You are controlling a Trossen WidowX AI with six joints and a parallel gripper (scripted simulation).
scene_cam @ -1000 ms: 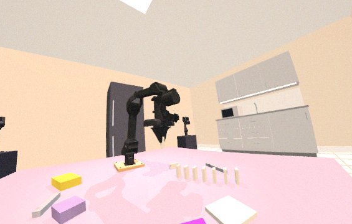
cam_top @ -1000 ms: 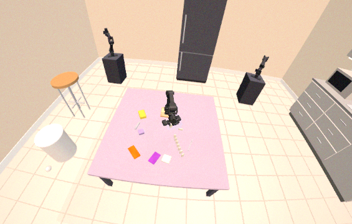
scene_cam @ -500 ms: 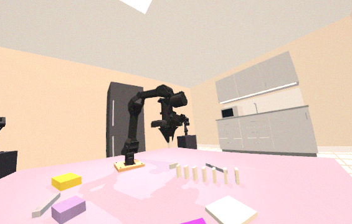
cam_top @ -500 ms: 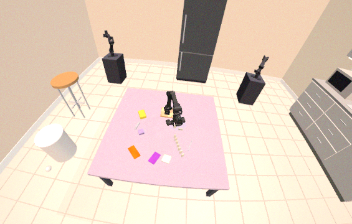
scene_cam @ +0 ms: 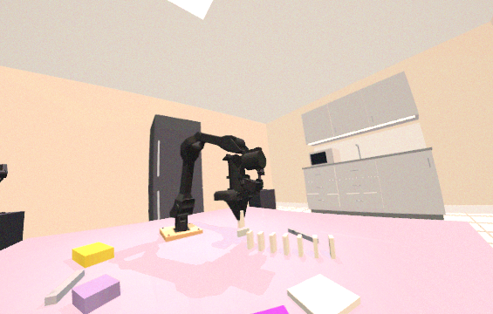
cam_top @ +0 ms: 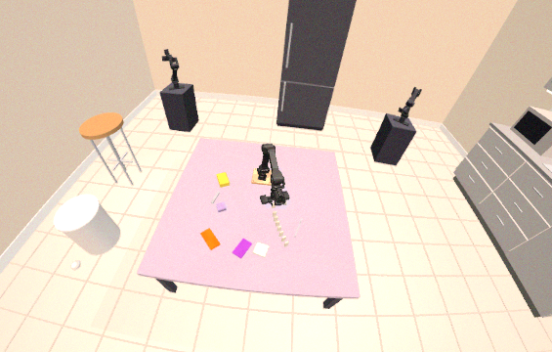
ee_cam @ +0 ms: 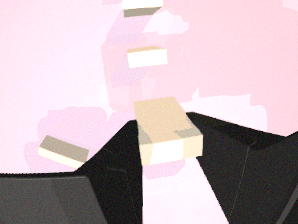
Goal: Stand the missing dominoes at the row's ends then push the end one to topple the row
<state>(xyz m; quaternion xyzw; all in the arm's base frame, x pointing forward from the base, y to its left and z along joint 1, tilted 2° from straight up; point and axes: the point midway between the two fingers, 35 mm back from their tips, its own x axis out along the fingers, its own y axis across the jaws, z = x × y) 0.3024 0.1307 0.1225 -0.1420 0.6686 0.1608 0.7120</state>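
Above pink table (scene_cam: 403, 262), hand (scene_cam: 241, 215) pinches upright domino (scene_cam: 242, 216) beside row's (scene_cam: 290, 244) end.

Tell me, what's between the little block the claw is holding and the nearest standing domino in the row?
Only bare pink tabletop. In the exterior view, the domino pinched in the gripper hangs upright just short of the row's nearest standing domino, with a small gap between them.

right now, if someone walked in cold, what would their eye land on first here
The black gripper near the middle of the pink table, shut on a pale domino held upright just off the near end of the standing row. Next, the bright yellow block at the table's left.
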